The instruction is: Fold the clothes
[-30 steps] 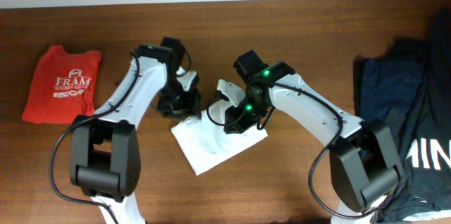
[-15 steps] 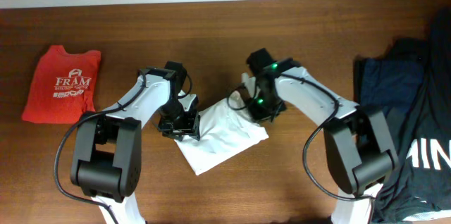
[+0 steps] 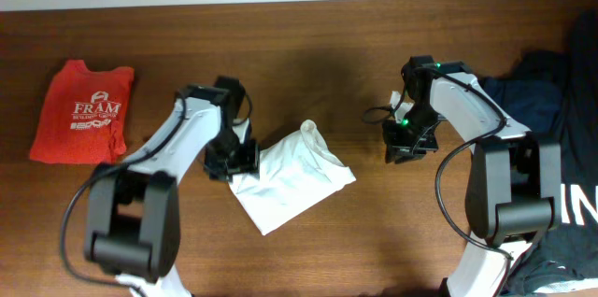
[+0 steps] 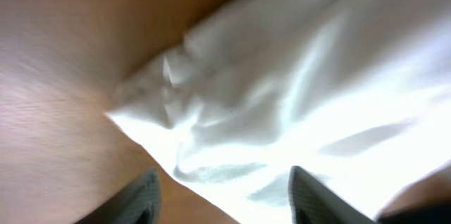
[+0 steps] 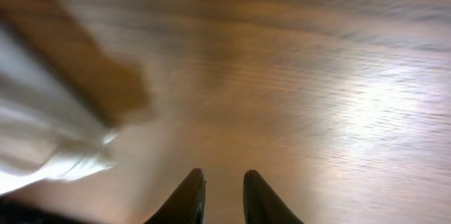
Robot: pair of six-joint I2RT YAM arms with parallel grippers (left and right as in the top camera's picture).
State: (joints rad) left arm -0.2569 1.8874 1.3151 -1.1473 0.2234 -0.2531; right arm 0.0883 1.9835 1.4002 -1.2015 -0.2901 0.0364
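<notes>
The white T-shirt (image 3: 297, 177) lies folded into a small, rumpled rectangle at the middle of the table, with a bunched hump at its top. My left gripper (image 3: 232, 161) is at its left edge. In the left wrist view the fingers (image 4: 225, 192) are open and spread over the shirt's edge (image 4: 303, 90), holding nothing. My right gripper (image 3: 407, 144) is over bare wood to the right of the shirt, well apart from it. Its fingers (image 5: 222, 185) are nearly together and empty, and the shirt (image 5: 35, 153) shows at the far left of that view.
A folded red T-shirt with white lettering (image 3: 84, 110) lies at the far left. A pile of dark navy and black clothes (image 3: 542, 138) covers the right edge of the wooden table (image 3: 374, 241). A white wall edge runs along the back.
My right gripper has let go of the shirt and moved right, off the cloth. The shirt's raised top has dropped into a hump. My left gripper stays at the left edge.
</notes>
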